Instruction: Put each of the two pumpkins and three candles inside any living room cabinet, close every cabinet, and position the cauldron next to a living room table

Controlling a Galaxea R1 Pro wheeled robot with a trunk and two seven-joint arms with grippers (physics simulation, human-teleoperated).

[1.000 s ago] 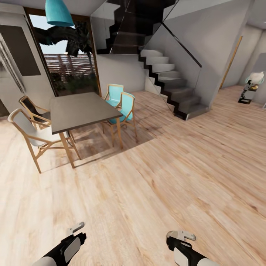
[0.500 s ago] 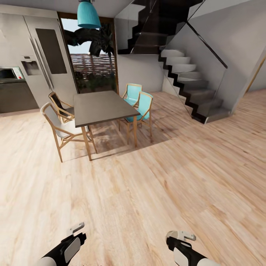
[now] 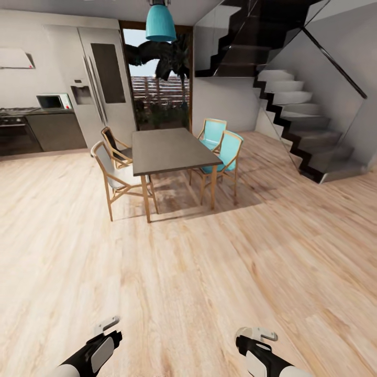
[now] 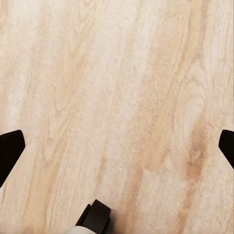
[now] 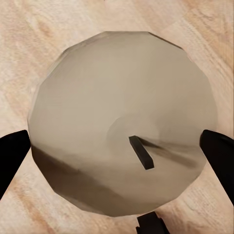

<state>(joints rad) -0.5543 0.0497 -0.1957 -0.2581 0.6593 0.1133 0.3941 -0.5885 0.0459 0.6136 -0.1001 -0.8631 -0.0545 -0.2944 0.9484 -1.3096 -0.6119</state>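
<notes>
You carry stubby beige-grey candle point(image 5: 122, 122) in right hand point(image 5: 117, 146), fingers clamped on its sides, likely bound for cabinet. Left hand point(image 4: 117, 146) spread wide, holding nothing, over pale wood floor point(image 3: 209, 283). Head view adds grey dining table point(image 3: 170, 151) far ahead; candle's wick point(image 5: 141, 152) visible at wrist.

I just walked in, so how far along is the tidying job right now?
Nothing looks finished from here. In hand: the right gripper holds a candle, wick end toward the camera. The left gripper is open over the wood floor. Finding a cabinet remains; ahead stands the dining table.
</notes>
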